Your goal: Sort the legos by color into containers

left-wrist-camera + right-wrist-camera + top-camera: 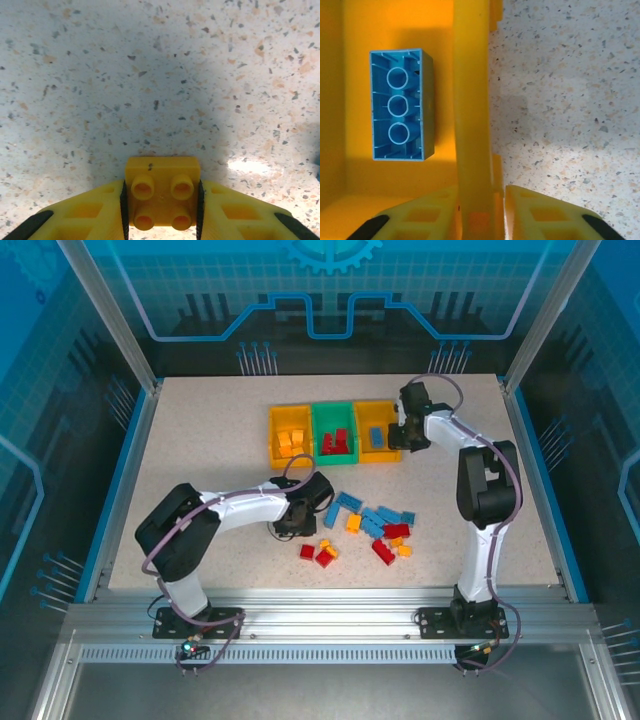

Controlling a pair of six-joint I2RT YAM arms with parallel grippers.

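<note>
Left wrist view: the left tool [162, 205] is clenched on a yellow brick [162, 172], studs up, its pads pressed to both flanks over the speckled worktop [150, 75]. Only the fingertips hold it, and part of the brick juts past them. I judge that a quick lift or swing could let it twist or slip out.

From above, that tool sits left of the loose bricks [372, 525], red, blue and yellow, scattered mid-worktop.

Beyond them three bins stand in a row. The left bin [290, 412] holds yellow pieces and the green bin [334, 408] holds red. The right bin [359, 435] holds a blue brick [397, 111] lying hollow side up. Two of the bins are yellow, so the carried brick could land in the wrong one.

Farthest out, the right tool [480, 202] is closed astride the right bin's wall. Any lift or pull while it is pinched there would likely drag or tip the bin, spilling the blue brick and shoving the green bin beside it.
</note>
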